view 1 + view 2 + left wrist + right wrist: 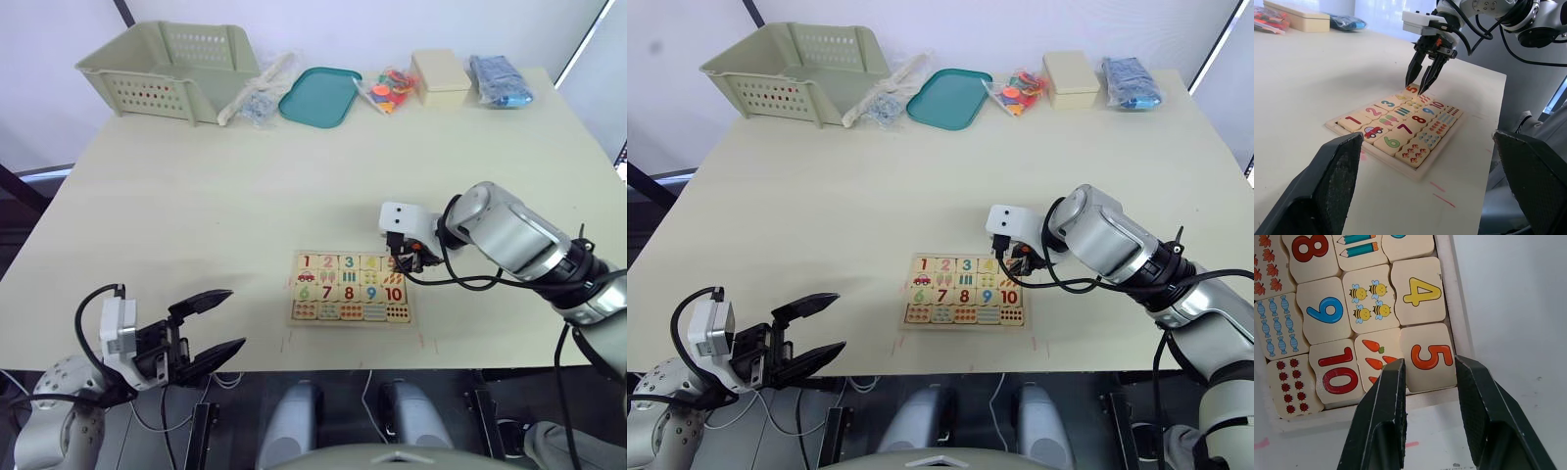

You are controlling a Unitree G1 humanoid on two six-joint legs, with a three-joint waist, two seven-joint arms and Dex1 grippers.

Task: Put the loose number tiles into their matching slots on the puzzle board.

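Note:
The puzzle board [351, 315] lies near the table's front edge, right of centre. Number tiles 1 [307, 261], 2 [328, 261], 3 [349, 261] and 4 [1421, 291] fill its top row, covering the slots. The orange 5 tile [1431, 357] sits tilted up at the row's right corner. My right gripper [404, 260] is down at that tile, with its fingers [1388, 401] closed on it. My left gripper [235, 318] is open and holds nothing, at the front left, well clear of the board.
Along the far edge stand a pale green basket [171, 69], a clear bag [257, 93], a teal tray [318, 95], a bag of coloured pieces [389, 88], a beige box [441, 76] and a blue bag [500, 80].

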